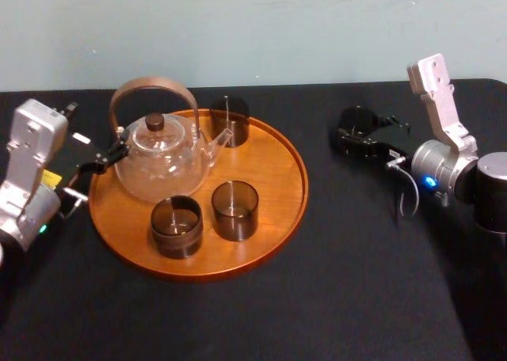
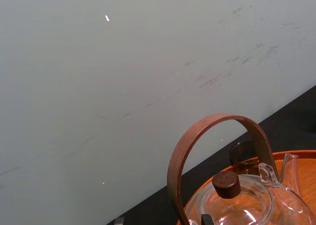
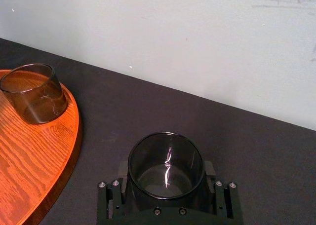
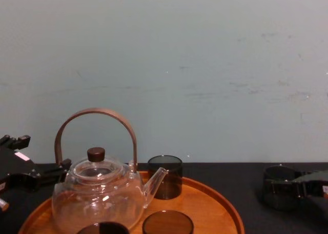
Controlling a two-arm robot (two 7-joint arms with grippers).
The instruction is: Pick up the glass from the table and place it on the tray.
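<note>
Three smoky dark cylindrical glass cups [image 1: 234, 210] already stand on the large round orange-brown wooden tray [image 1: 273, 159], grouped around a clear glass teapot with a bent wooden handle [image 1: 162, 167], while a fourth dark cylindrical glass [image 3: 165, 161] is off the tray to its right, over the matte black table [image 1: 356, 282]. The right gripper [image 1: 360, 135] has its jaws closed on this fourth glass, one pad on each side of the wall. The glass stands upright with its mouth up, and I cannot tell whether its base rests on the table or has left it. From the held glass the tray lies toward the robot's left, its right rim the nearest part, so the right arm is plainly the one placed for the carry. The coming move looks like a lift high enough to pass over the low rim, then a sideways travel to the bare wood on the tray's right half, keeping the glass vertical and away from the cup nearest that rim. The left gripper [image 1: 99, 171] hangs at the tray's left edge just beside the teapot, fingers apparently spread, holding nothing
</note>
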